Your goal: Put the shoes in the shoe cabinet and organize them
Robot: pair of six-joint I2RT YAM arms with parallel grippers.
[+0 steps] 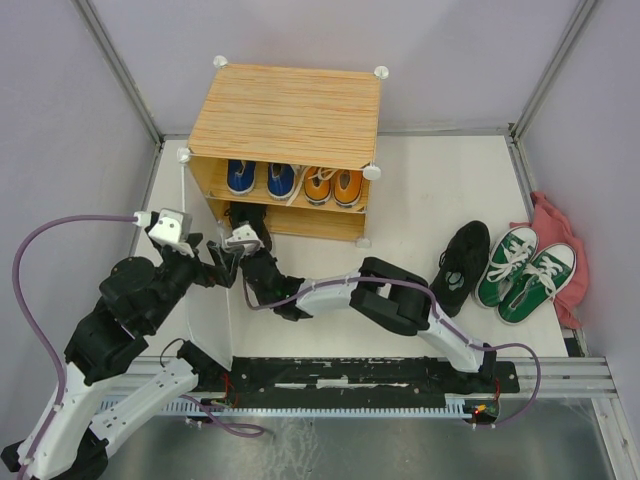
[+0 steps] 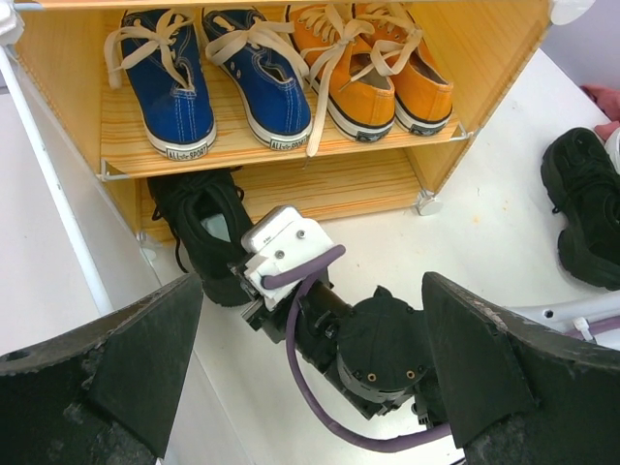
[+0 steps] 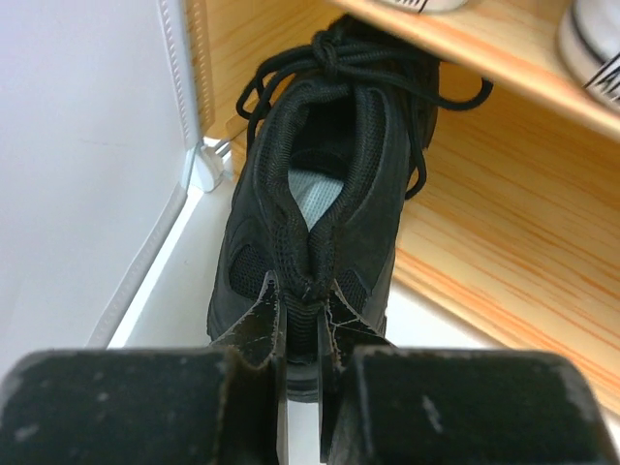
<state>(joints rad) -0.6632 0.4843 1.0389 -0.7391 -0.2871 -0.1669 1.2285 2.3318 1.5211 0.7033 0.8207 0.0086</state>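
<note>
White table [image 1: 420, 190] fronts the cabinet [image 1: 285, 115], where the right gripper [image 3: 298, 300] pinches the heel of a boot [image 3: 373, 165], likely to push it toe-first inside; the left gripper [image 2: 310, 286] gapes empty.

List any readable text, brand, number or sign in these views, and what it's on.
One can be read.
A small printed tab on the near rubber strip of each of the blue sneakers: 'ALL SPORT'.
No markings show on the black boot or the shoe cabinet.
</note>
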